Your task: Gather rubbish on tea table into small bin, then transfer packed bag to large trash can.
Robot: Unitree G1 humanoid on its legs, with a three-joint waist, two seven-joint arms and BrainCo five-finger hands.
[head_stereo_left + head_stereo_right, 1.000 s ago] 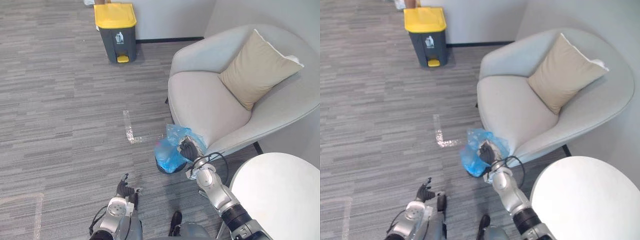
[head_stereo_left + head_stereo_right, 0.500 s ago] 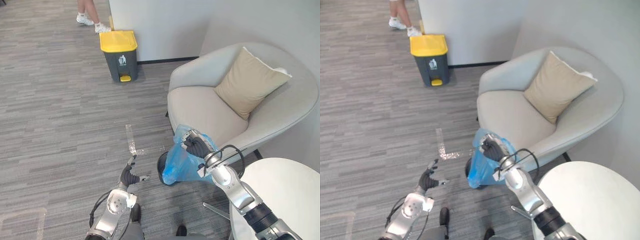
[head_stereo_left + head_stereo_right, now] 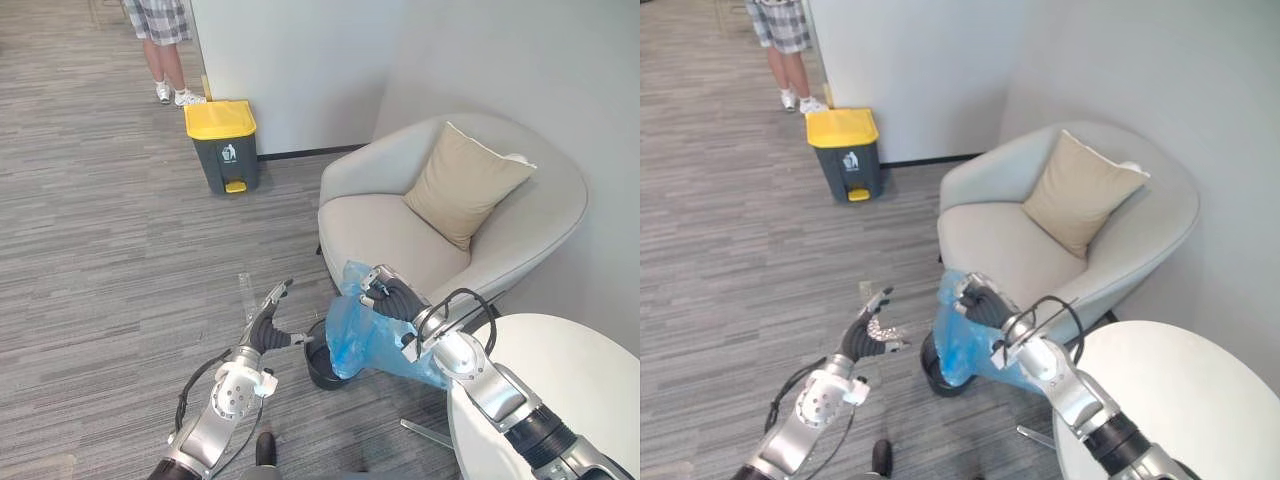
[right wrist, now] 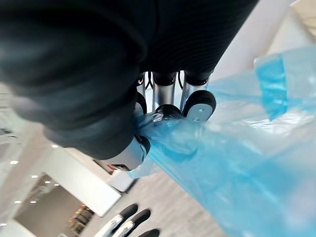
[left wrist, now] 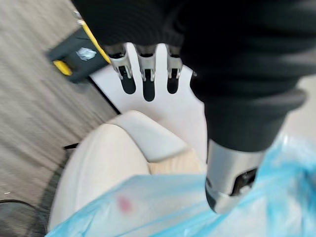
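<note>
The right hand (image 3: 392,297) has its fingers curled tight round the gathered neck of the translucent blue plastic rubbish bag (image 3: 362,342) (its wrist view shows the film pinched between fingers and thumb). The bag hangs over the small dark round bin (image 3: 316,372) on the grey carpet; its bottom seems to sit at the bin's rim, though that is hard to tell. The left hand (image 3: 263,330) hovers just beside the bin, fingers straight, holding nothing. The grey trash can with a yellow lid (image 3: 225,150) stands well apart by the wall, near a person's legs (image 3: 165,45).
</note>
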